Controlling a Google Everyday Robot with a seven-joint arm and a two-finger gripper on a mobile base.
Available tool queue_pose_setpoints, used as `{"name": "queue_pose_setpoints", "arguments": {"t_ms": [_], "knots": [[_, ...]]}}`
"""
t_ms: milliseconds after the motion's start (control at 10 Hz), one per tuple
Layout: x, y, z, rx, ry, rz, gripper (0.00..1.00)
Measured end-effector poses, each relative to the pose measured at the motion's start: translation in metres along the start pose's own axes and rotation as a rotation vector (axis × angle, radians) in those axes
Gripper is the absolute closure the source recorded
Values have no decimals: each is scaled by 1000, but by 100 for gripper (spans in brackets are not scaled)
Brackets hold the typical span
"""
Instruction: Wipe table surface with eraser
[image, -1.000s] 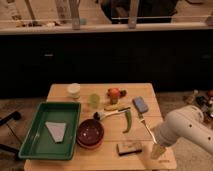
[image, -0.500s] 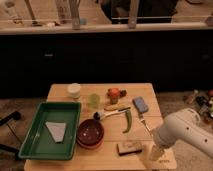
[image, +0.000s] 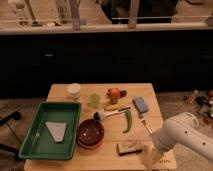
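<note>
My gripper (image: 149, 158) hangs low at the front right corner of the table (image: 107, 160), just right of the eraser (image: 129, 148). My arm (image: 182, 136) hides part of the table's right side and runs off the right edge. The clutter on the floor (image: 199, 100) is too small to name, and so is the pale sheet (image: 56, 131) in the tray (image: 40, 144).

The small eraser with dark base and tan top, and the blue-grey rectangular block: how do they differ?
The eraser is two-toned; the blue-grey block is one colour. The eraser lies near the front edge of the tan wooden table, beside the gripper; the blue-grey block lies farther back on the right, away from it. Both are small rectangular blocks lying flat.
</note>
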Motion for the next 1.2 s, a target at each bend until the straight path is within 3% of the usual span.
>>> {"name": "queue_pose_setpoints", "arguments": {"t_ms": [200, 700, 1200], "knots": [[-5, 2, 1, 10, -14, -25, 20], [-41, 10, 7, 59, -26, -171, 20], [-71, 12, 18, 57, -42, -313, 20]]}}
